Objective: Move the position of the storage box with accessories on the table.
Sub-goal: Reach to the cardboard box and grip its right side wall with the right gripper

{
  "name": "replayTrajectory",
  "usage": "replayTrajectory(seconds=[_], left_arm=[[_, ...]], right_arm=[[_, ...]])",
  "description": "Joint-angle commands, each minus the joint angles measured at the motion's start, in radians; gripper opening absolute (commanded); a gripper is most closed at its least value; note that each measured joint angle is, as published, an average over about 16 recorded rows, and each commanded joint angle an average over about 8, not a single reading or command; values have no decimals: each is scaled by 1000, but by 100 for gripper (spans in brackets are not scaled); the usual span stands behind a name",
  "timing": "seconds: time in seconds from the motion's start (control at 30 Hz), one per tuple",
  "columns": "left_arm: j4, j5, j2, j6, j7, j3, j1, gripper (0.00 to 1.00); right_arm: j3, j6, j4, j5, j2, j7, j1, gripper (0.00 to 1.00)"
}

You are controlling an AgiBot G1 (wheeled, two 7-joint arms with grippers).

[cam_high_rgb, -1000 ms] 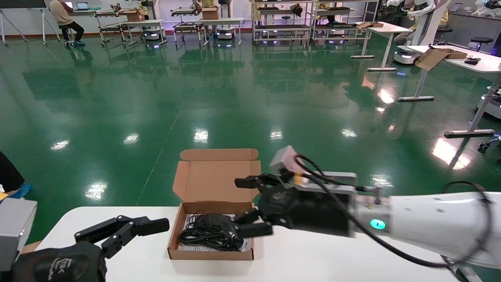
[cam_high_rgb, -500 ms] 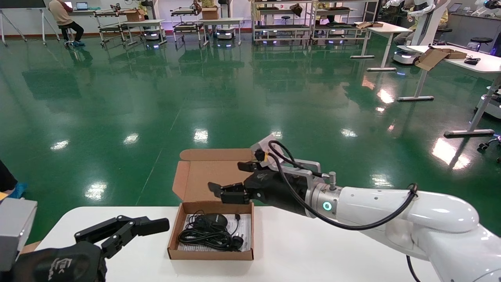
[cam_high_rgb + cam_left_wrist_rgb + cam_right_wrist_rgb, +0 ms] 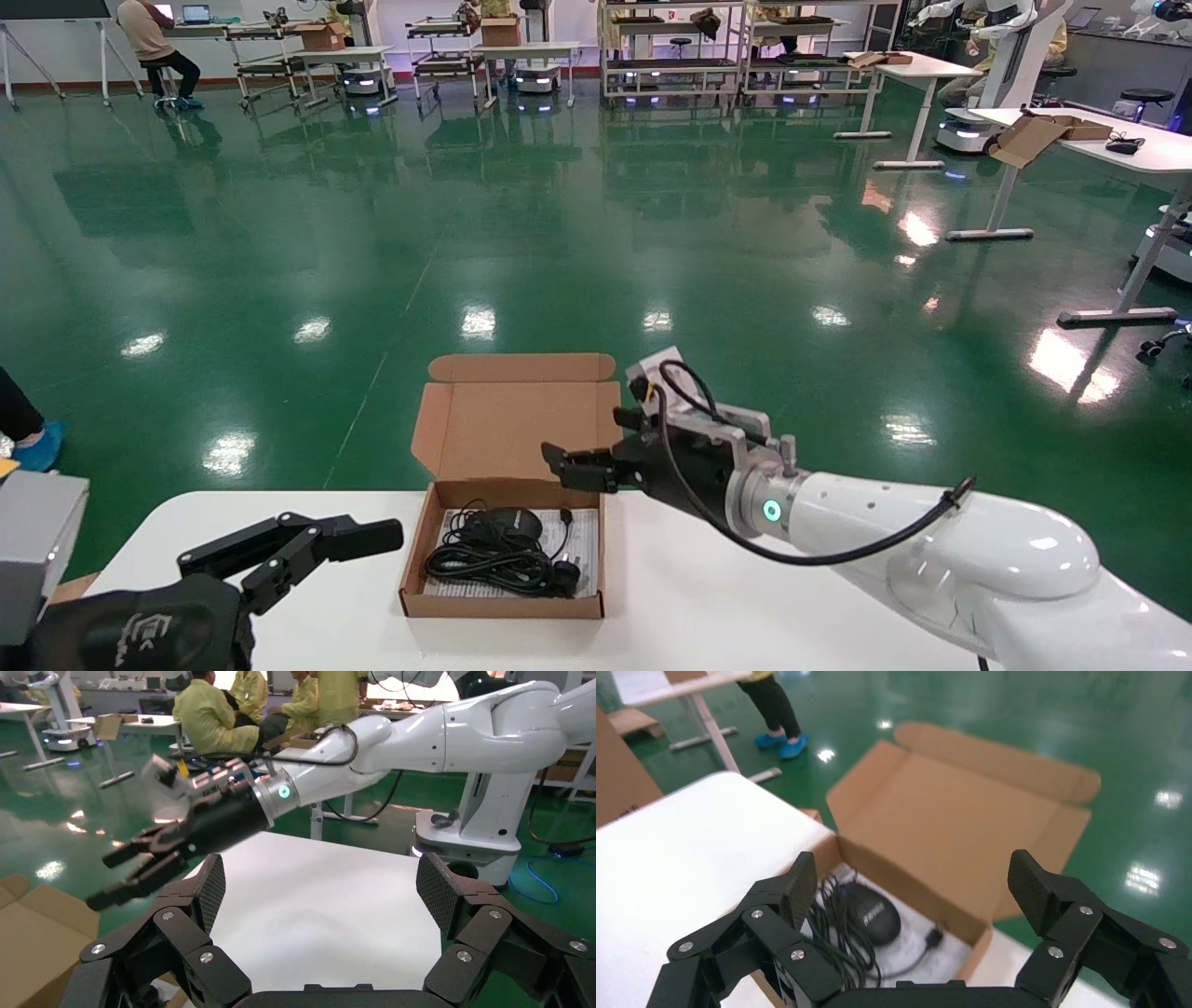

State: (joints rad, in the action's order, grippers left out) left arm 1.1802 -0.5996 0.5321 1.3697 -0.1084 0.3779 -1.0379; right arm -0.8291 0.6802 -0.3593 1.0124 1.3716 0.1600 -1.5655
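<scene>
The brown cardboard storage box (image 3: 501, 604) sits open on the white table (image 3: 745, 620) near its far edge, with the flap lid (image 3: 512, 429) standing up. Inside lie the accessories (image 3: 503, 554): a black mouse (image 3: 866, 910), coiled black cable (image 3: 831, 934) and a white sheet. My right gripper (image 3: 585, 438) is open and empty. It hovers above the box's far right corner, in front of the lid, touching nothing. In the right wrist view its fingers (image 3: 796, 885) frame the box interior. My left gripper (image 3: 307, 545) is open and empty, raised off to the box's left.
The table's far edge runs just behind the box, and green floor lies beyond it. Bare tabletop (image 3: 316, 910) stretches to the right of the box. Distant white desks (image 3: 1117, 149) and shelving stand far off. People in yellow (image 3: 211, 713) sit behind the right arm.
My right gripper has moved across and down to above the far right corner by the lid. The box and left gripper have not moved.
</scene>
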Motion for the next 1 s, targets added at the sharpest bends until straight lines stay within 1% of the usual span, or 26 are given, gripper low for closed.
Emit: replayTrajectory(seconds=[0.03,0.3,0.53,1.0], left_arm=[[0,0,0,0,0,0,0,100],[0,0,0,0,0,0,0,100],[0,0,0,0,0,0,0,100],[0,0,0,0,0,0,0,100]], right_arm=[[-31,-24,0,-9,-1,16,8,100],[-119,-102,-15,-57,-1,80,41,100],[-183,-173,-50,-115,0,120,90,100],[-285,-300,-92,-219,-1,150,156,100]])
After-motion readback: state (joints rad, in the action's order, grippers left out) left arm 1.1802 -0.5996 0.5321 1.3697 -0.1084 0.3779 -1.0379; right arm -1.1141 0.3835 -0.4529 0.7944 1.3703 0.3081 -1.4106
